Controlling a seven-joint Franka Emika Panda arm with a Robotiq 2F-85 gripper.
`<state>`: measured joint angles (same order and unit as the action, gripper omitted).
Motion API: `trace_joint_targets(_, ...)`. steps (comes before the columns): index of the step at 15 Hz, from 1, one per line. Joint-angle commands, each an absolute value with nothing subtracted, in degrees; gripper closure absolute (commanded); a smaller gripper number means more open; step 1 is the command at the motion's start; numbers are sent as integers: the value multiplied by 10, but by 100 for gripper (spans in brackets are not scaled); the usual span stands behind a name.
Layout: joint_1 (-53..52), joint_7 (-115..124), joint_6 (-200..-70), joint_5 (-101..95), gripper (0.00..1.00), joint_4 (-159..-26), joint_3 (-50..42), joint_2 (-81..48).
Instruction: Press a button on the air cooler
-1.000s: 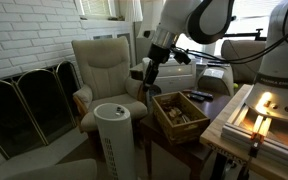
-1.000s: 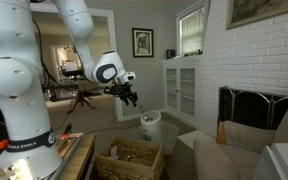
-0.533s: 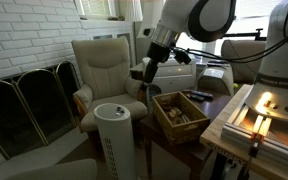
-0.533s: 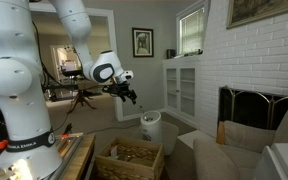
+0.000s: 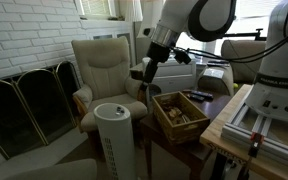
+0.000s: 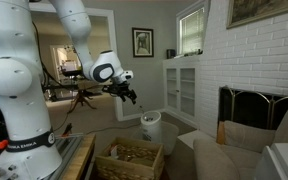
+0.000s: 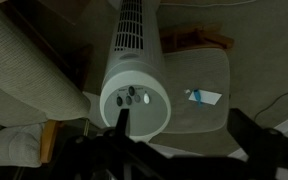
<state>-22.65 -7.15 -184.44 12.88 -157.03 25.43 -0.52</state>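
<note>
The air cooler (image 5: pixel 112 113) is a tall white cylindrical tower standing in front of an armchair; it also shows in an exterior view (image 6: pixel 150 123). In the wrist view its round top face (image 7: pixel 134 98) shows a darker panel with several small buttons. My gripper (image 5: pixel 147 73) hangs above and behind the tower, apart from it; it also shows in an exterior view (image 6: pixel 132 97). In the wrist view its two dark fingers (image 7: pixel 184 130) are spread wide, and nothing is between them. The left finger overlaps the tower's top rim in the picture.
A beige armchair (image 5: pixel 109 62) stands behind the tower. A wooden crate (image 5: pixel 180 113) of items sits on the table beside it, seen also in an exterior view (image 6: pixel 130 160). A fireplace screen (image 5: pixel 29 100) stands by the brick wall. A white card with a blue mark (image 7: pixel 202 96) lies on a pad.
The arm has moved slightly, and the gripper has opened wider. The glowing lights on the wooden frame at the right of an exterior view have gone out.
</note>
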Motion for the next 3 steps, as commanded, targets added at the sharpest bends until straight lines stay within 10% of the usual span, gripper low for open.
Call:
trace_joint_targets(1, -227, -72, -1844, 129, 0, -1570, 254, -5)
trace_joint_targets(3, -227, -72, -1844, 129, 0, -1570, 254, -5)
